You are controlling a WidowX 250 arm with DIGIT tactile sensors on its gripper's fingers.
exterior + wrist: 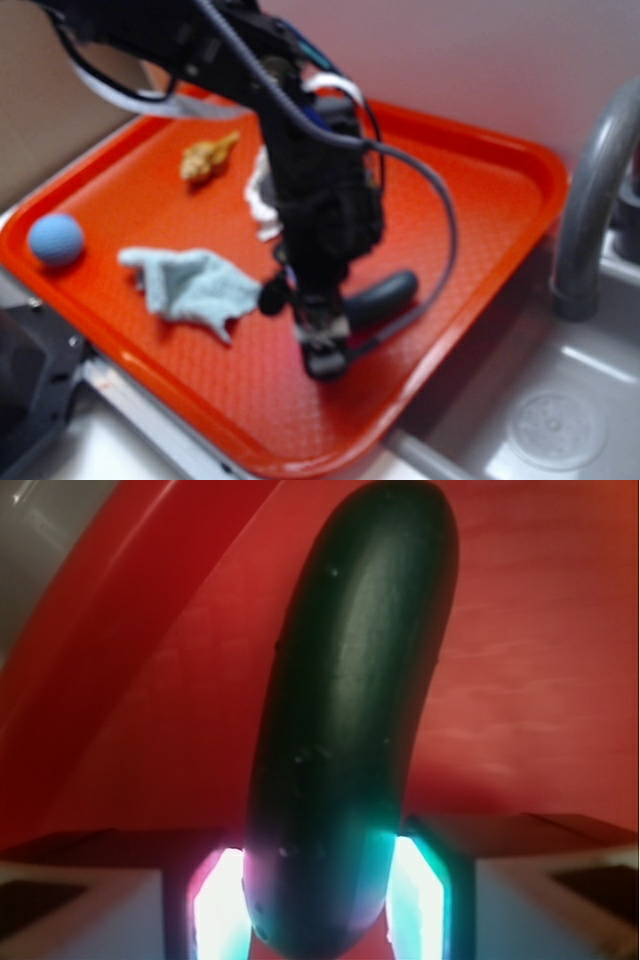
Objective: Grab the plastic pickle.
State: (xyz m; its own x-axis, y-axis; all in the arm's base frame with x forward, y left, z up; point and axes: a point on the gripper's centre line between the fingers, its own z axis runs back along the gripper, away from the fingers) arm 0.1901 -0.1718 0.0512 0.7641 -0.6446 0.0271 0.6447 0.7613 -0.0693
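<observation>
The tool (322,335) is lowered onto the orange tray (480,230), its two fingers (418,895) pressed against either side of one end of the plastic pickle (350,720). The pickle lies on the tray floor near the front right rim. Left of it lie a pale blue cloth (190,285), a blue ball (56,240) and a tan seashell (208,157).

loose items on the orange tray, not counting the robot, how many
5: blue ball at the left edge, light blue cloth beside it, tan seashell toward the back, white thing half hidden behind the arm, plastic pickle between the gripper fingers. More may be hidden.
</observation>
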